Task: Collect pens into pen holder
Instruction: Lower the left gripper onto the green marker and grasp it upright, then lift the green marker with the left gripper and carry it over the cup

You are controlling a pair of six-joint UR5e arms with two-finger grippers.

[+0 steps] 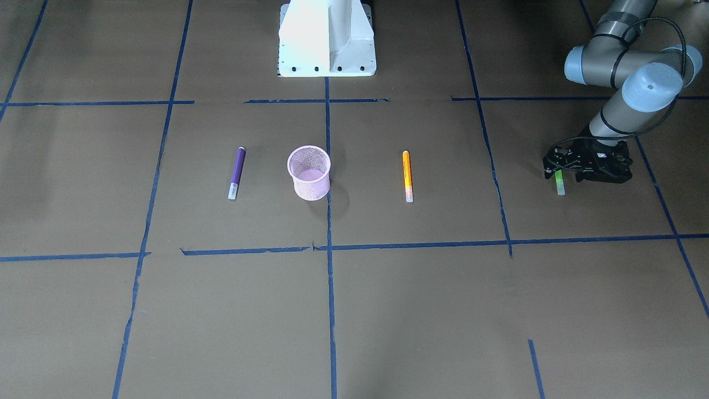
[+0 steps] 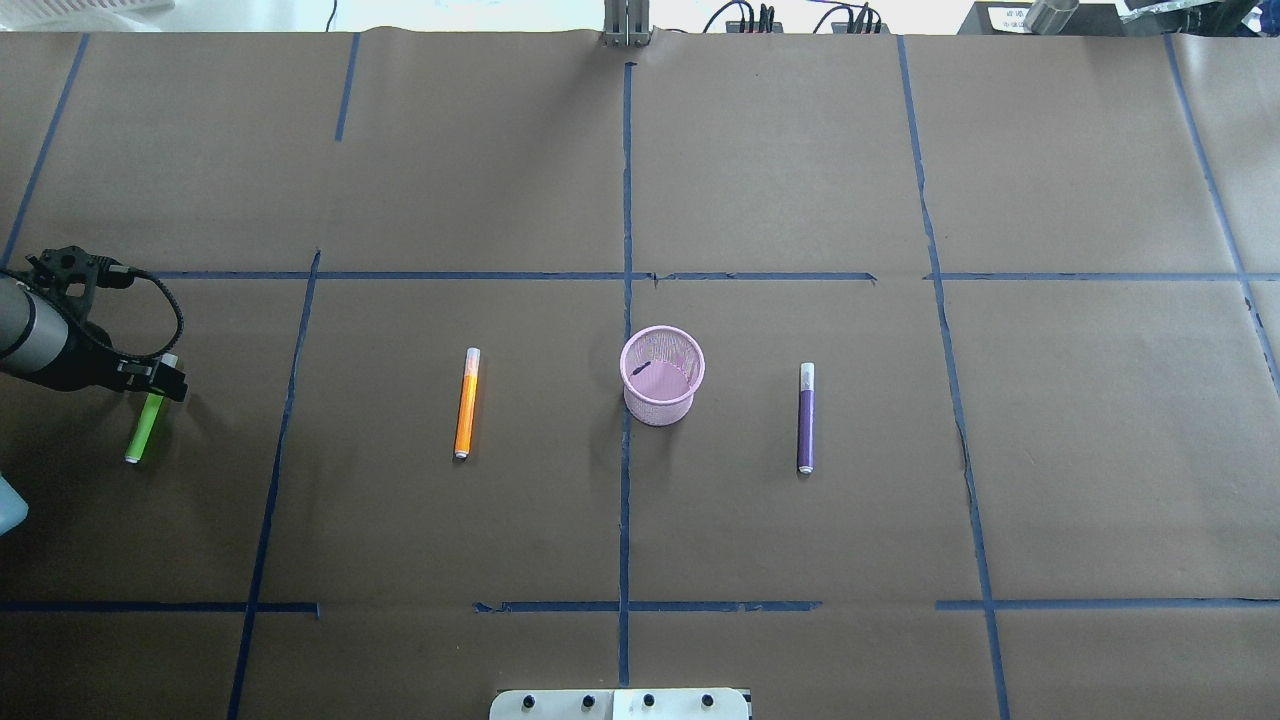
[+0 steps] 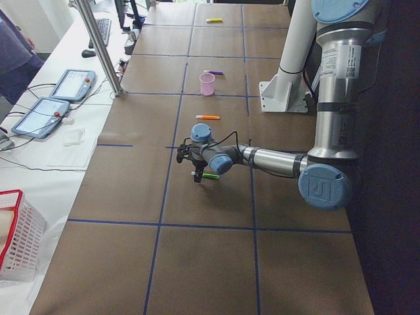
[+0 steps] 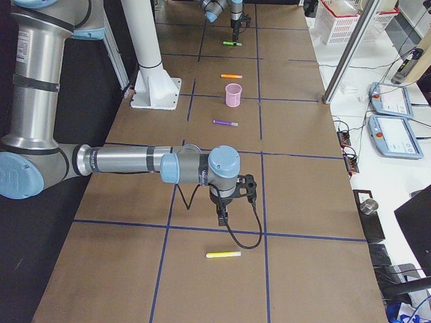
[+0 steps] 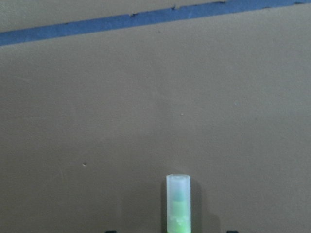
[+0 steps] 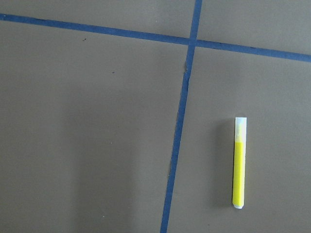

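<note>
Here we see the small, round pink wire-mesh pen holder (image 2: 660, 405) standing upright near the middle of the brown paper-covered table (image 2: 1100, 450), its base at the edge of one of the blue tape lines (image 2: 625, 200). Every pen lies flat on the paper, outside the holder. The slim orange pen (image 2: 466, 403) is on the robot's left of it and the slim purple pen (image 2: 806, 418) on the right. Both are apart from the holder and roughly parallel, with their pale translucent cap ends pointing away from the robot.

Well further left lies the bright green pen (image 2: 146, 428), slightly tilted. The left gripper (image 2: 158, 378) sits low over its cap end. In the left wrist view we find that cap centred at the bottom edge, with dark tips just showing on either side and clear of it, so we read the fingers as spread, not pinching.

A slim yellow pen (image 4: 223, 255) lies at the robot's far right end, well apart from the rest. The right gripper (image 4: 221, 217) hangs near it, pointing down; we cannot tell whether its fingers are spread or pressed together.
</note>
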